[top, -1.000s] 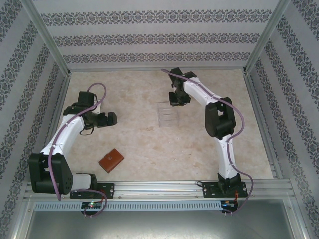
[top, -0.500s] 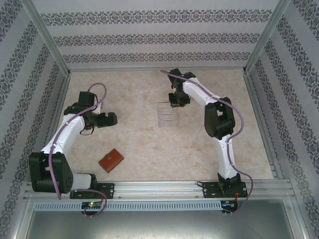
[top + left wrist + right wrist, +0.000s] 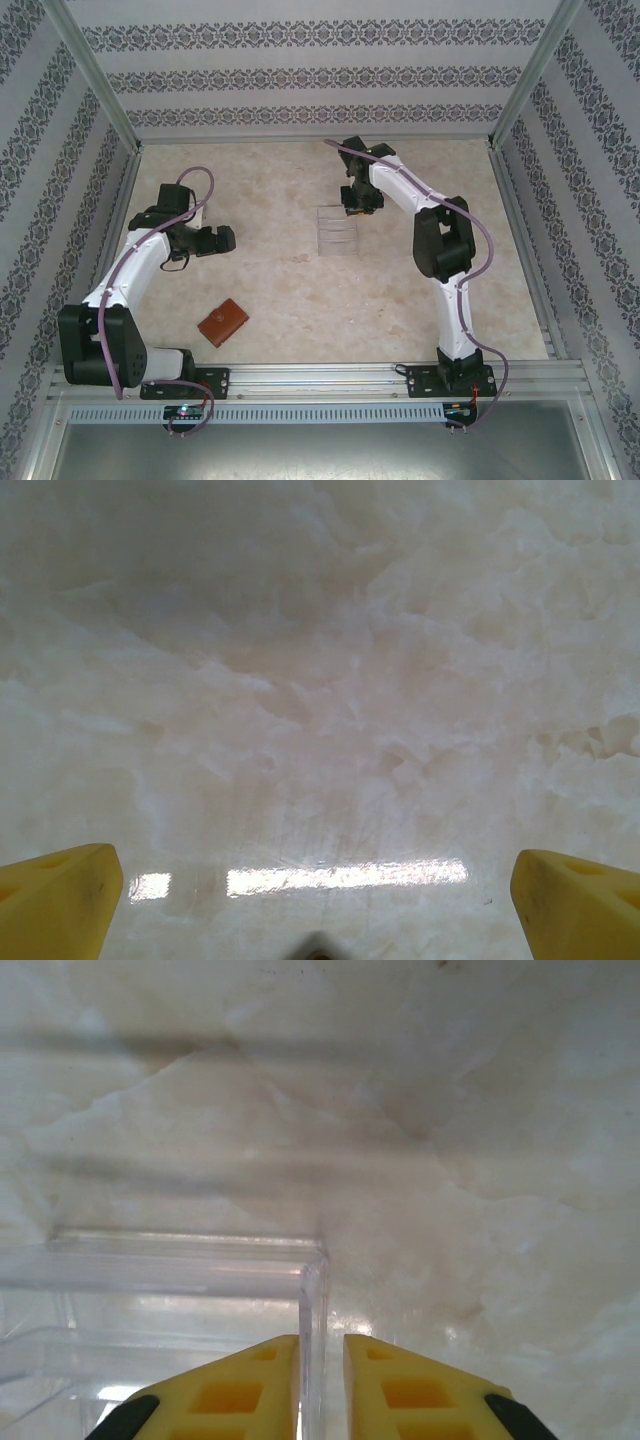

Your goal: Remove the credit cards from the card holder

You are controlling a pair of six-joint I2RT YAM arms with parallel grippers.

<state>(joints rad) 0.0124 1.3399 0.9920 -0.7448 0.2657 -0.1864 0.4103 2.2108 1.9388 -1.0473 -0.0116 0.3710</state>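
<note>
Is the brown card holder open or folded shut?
Folded shut: the card holder lies on the table as one flat brown piece, with only its outer leather showing.

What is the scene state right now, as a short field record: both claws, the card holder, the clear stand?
left claw: open wide, over bare table, holding nothing
right claw: jaws narrowly apart astride a wall of the clear stand; grip uncertain
card holder: folded shut, flat on the table, near the left arm's base, apart from both claws
clear stand: mid-table, well away from the card holder
task: card holder not yet opened
</note>
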